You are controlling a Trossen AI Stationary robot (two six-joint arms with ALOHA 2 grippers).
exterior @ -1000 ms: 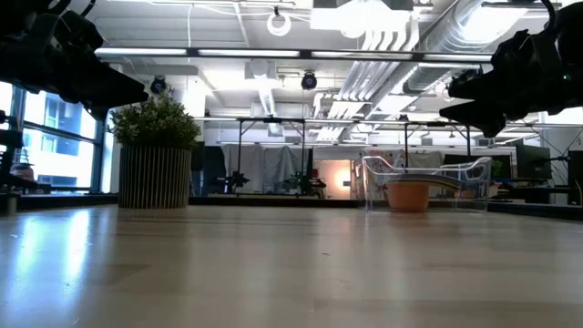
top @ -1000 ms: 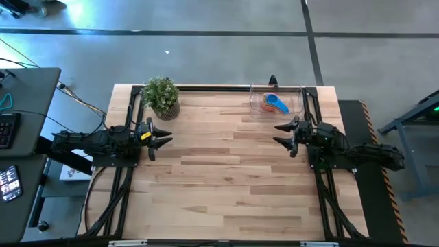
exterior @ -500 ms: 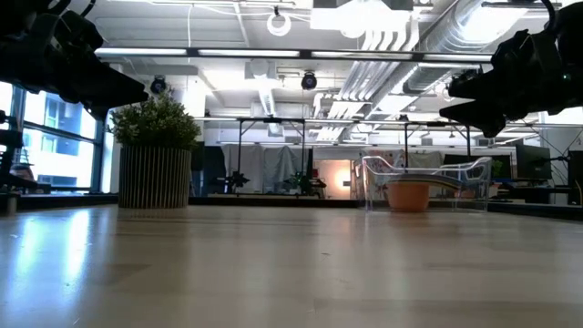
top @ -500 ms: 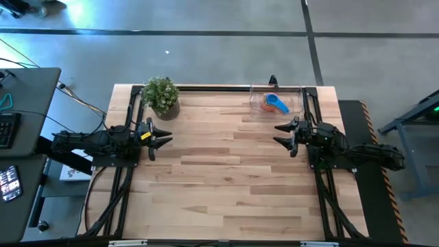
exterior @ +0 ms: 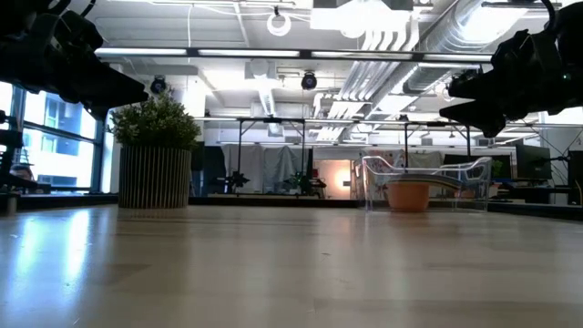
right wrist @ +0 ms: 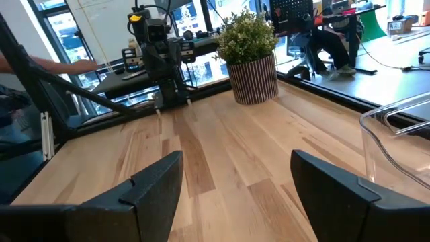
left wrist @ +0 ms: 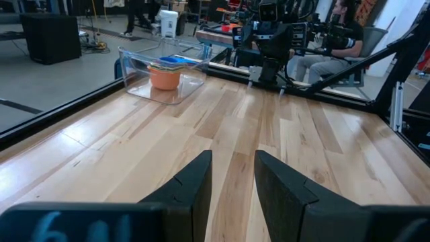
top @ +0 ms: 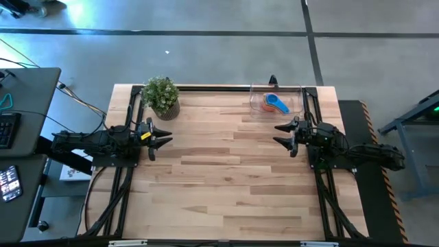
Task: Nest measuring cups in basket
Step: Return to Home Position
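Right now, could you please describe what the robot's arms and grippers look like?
Both arms are dark and jointed, with black cables trailing beside them. The left gripper carries a yellow marking; the right gripper is all dark. Each has two angular, wedge-shaped fingers.

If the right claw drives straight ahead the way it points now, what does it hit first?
Probably the left claw, which faces it across bare table. The plant sits off to one side of that line.

— Home, or a lab?
— A robotics lab: bare ceiling ducts (exterior: 392, 41), grey concrete floor (top: 206, 51), spare rig frames (exterior: 273, 118) behind, a keyboard (top: 5, 130) near the wooden worktop (top: 226, 178).
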